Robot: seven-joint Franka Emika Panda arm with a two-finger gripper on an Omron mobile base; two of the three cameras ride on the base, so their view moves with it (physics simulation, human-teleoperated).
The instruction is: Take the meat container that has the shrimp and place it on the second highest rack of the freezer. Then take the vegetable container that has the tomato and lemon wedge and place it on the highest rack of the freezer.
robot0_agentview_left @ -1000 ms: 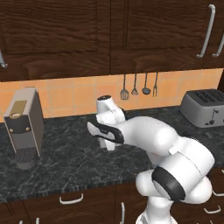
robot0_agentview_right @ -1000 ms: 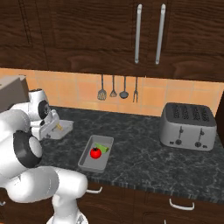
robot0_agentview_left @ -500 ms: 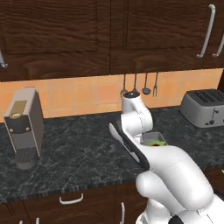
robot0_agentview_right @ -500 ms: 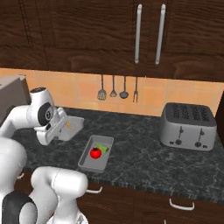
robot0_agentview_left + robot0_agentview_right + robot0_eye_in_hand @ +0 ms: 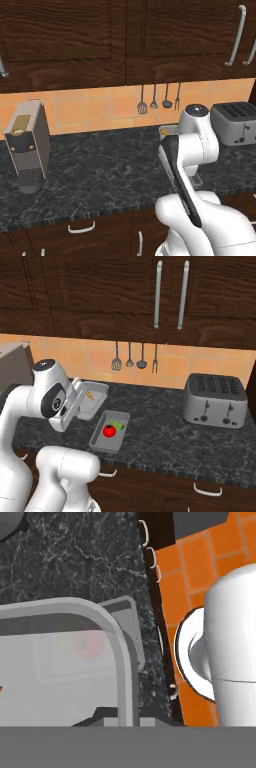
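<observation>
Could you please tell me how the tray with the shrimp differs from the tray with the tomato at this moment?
The shrimp tray is lifted off the counter and tilted, held at the gripper; the tomato tray lies flat on the counter. The shrimp tray carries one thin orange shrimp; the tomato tray holds a red tomato and a green lemon wedge. The shrimp tray sits nearer the wall, the tomato tray nearer the counter's front edge. Both are shallow grey rectangular trays.

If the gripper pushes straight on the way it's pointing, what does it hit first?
Probably the vegetable container on the counter, seen through the shrimp container that the gripper holds; depth is unclear.
</observation>
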